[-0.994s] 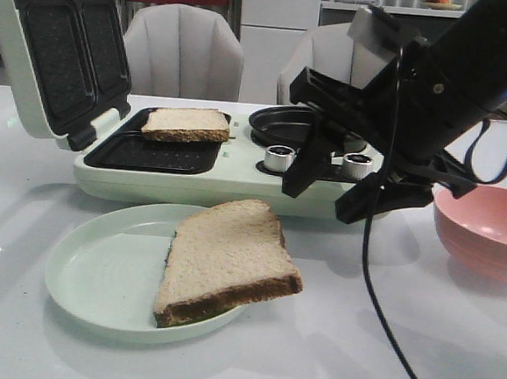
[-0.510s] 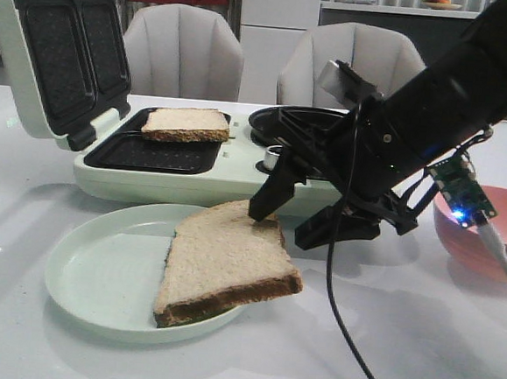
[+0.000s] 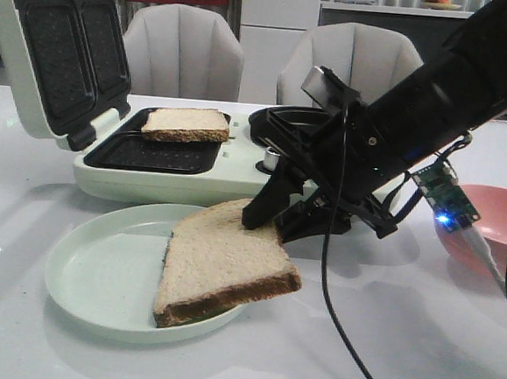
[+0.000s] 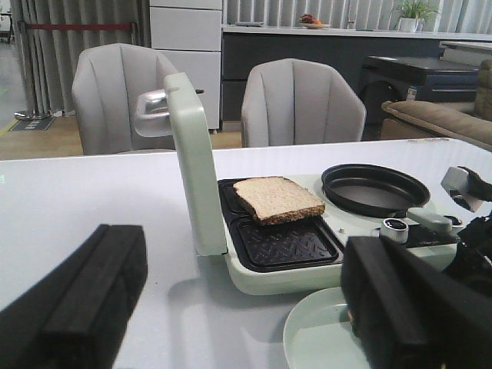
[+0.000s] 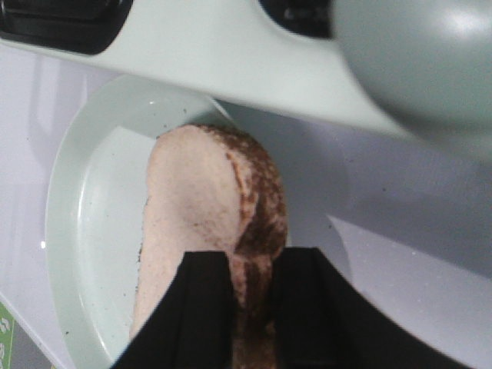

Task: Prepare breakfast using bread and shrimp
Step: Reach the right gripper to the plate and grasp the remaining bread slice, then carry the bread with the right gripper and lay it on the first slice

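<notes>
One slice of bread lies on the pale green plate, its right corner overhanging the rim. My right gripper is at that slice's back right edge. In the right wrist view the gripper is shut on the dark crust of the bread. A second slice lies in the open sandwich maker, also seen as a slice in the left wrist view. My left gripper is open and holds nothing, well short of the maker. No shrimp is in view.
A pink bowl stands at the right, behind the right arm and its cables. The maker's lid stands raised at the left, and a round black pan sits on its right half. Two grey chairs stand behind the table.
My right arm has come down and to the left, from above the maker's knobs to the bread on the plate, and its fingers have narrowed onto the crust. The bread has not shifted.
</notes>
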Controlling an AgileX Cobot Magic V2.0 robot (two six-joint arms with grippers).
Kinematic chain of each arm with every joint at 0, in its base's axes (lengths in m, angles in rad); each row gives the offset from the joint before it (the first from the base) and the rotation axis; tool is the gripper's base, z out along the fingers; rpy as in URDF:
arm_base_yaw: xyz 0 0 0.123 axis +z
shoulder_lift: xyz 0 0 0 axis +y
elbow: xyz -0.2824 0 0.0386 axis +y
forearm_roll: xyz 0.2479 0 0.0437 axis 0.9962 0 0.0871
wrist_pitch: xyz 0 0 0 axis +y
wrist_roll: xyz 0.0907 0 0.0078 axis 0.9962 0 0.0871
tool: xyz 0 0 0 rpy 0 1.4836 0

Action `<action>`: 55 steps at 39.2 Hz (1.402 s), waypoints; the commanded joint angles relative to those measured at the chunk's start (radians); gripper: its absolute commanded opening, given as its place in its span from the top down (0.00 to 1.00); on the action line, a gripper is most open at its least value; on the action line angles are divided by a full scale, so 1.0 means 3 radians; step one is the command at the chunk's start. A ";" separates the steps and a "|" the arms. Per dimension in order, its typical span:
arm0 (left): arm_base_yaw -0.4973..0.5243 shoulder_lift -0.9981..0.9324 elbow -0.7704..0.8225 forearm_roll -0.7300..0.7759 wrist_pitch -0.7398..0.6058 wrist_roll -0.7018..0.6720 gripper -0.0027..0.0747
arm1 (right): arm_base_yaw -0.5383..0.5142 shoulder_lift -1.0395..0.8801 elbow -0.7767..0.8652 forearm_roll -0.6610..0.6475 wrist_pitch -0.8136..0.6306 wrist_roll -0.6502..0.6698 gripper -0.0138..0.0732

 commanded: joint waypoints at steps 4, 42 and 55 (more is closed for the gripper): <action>-0.0023 0.0030 -0.0091 -0.0022 -0.0277 -0.0022 0.21 | -0.0015 -0.0321 -0.0101 0.0112 0.0073 -0.0170 0.59; -0.0023 0.0030 -0.0091 -0.0022 -0.0277 -0.0022 0.21 | 0.0247 0.0064 -0.1397 0.1783 -0.0159 -0.1317 0.59; -0.0023 0.0030 -0.0091 -0.0022 -0.0277 -0.0022 0.21 | 0.0301 0.0423 -0.1747 0.1791 -0.0602 -0.1319 0.54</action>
